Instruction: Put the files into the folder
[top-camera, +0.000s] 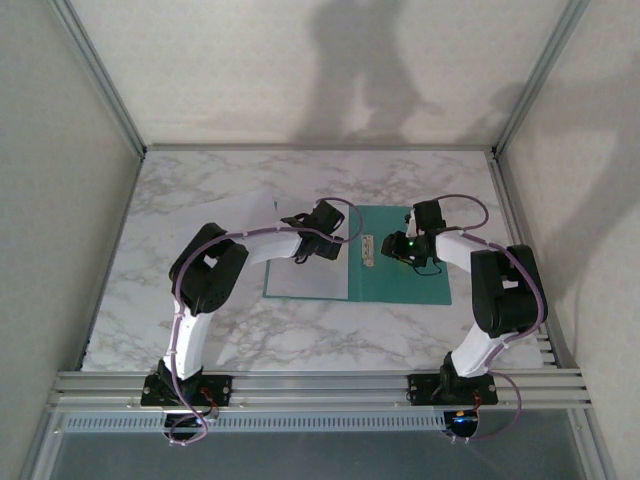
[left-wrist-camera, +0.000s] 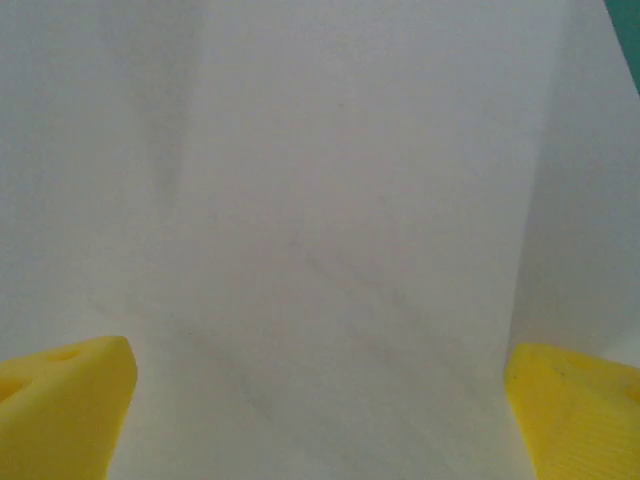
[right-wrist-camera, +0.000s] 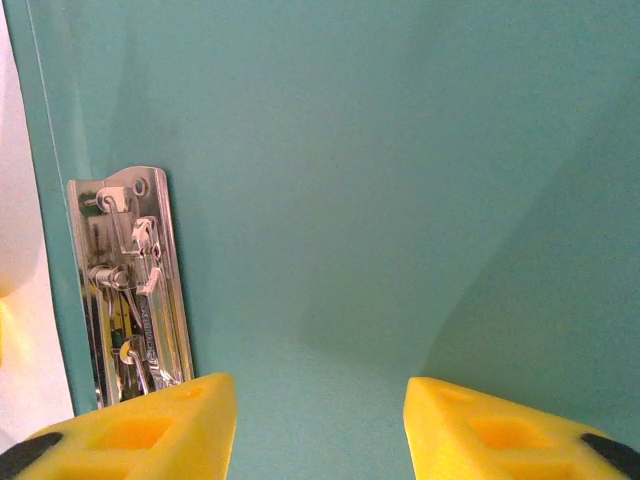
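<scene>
The teal folder (top-camera: 400, 278) lies open in the middle of the table. A white file sheet (top-camera: 305, 278) covers its left leaf. A second white sheet (top-camera: 252, 213) lies askew to the left of it, partly under the left arm. My left gripper (top-camera: 330, 238) hovers over the sheet near the fold. In the left wrist view the white sheet (left-wrist-camera: 320, 200) lies below my left gripper (left-wrist-camera: 320, 405), whose jaws stand wide apart and empty. My right gripper (top-camera: 395, 246) is over the right leaf (right-wrist-camera: 400, 180), open (right-wrist-camera: 320, 425), with the metal fastener (right-wrist-camera: 125, 290) to its left.
Metal frame posts and grey walls close in the marble table (top-camera: 200, 330) on three sides. A rail (top-camera: 320, 385) with both arm bases runs along the near edge. A sliver of teal folder (left-wrist-camera: 628, 30) shows past the sheet's corner.
</scene>
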